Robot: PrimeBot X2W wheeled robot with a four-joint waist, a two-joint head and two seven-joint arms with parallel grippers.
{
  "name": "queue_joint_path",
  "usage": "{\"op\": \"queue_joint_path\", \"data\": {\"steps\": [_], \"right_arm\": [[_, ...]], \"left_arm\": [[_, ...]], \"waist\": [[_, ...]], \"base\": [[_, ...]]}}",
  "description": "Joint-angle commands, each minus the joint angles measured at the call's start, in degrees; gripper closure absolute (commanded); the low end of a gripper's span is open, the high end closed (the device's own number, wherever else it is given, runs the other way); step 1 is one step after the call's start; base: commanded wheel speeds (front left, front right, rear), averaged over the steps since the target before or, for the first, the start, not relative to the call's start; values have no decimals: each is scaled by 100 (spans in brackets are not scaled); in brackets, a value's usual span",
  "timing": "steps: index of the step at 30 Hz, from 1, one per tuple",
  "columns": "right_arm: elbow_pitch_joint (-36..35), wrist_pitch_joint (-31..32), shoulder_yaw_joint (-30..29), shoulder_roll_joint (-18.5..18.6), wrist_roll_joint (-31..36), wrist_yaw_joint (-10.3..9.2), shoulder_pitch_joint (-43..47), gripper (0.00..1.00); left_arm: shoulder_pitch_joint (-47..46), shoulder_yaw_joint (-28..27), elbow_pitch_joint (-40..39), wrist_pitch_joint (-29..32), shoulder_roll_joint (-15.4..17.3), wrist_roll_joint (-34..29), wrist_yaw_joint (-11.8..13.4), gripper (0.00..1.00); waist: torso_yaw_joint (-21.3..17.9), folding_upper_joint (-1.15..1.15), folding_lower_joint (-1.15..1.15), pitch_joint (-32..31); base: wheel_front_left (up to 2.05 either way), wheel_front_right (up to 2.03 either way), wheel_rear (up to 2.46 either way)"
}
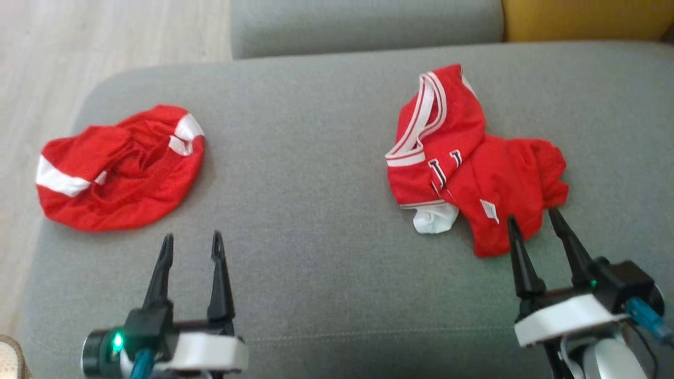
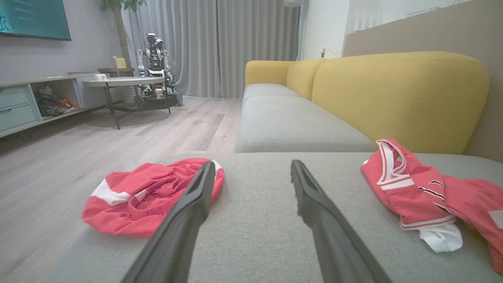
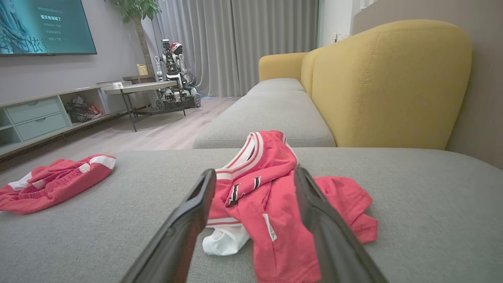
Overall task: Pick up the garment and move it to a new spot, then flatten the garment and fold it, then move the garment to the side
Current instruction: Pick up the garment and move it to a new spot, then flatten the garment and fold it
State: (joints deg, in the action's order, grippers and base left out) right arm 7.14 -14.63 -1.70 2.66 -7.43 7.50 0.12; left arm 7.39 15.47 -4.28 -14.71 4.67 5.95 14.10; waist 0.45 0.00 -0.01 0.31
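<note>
Black tapered fingers (image 1: 220, 279), white wrist collars (image 1: 208, 351)

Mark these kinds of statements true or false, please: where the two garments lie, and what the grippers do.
1. The left gripper and the right gripper are both open and empty. True.
2. The jersey lies folded flat. False: it is crumpled in a heap.
3. The shorts lie on the floor. False: they lie on the grey cushion, near its left edge.
4. The right gripper is nearer to the jersey than the left gripper is. True.
5. The jersey and the shorts touch. False: bare cushion lies between them.
</note>
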Motion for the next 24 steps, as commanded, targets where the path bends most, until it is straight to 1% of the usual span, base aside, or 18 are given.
{"op": "queue_joint_path", "data": {"steps": [1,4,10,13,19,24], "right_arm": [[-223,-37,87,21,53,-1,11,0],[-263,-37,20,21,78,-1,181,0],[-291,-37,51,21,79,-1,313,0],[-279,-37,71,21,66,-1,299,0],[-291,-37,75,21,74,-1,256,0],[-310,-37,28,21,86,-1,245,0]], "left_arm": [[-82,-256,-269,-29,-49,-40,-35,0],[163,-308,-356,-29,-81,-156,-130,0],[338,-311,-376,-29,-136,-314,-174,0],[375,-311,-310,-29,-154,-310,-141,0],[343,-308,-292,-29,-170,-415,23,0],[328,-279,-265,-29,-173,-471,42,0]], "waist": [[49,0,1,-105],[30,0,1,-154],[-69,0,1,-163],[-112,0,1,-149],[-144,0,1,-119],[-130,0,1,-108]], "base": [[0,0,0],[0,0,0],[0,0,0],[0,0,0],[0,0,0],[0,0,0]]}}
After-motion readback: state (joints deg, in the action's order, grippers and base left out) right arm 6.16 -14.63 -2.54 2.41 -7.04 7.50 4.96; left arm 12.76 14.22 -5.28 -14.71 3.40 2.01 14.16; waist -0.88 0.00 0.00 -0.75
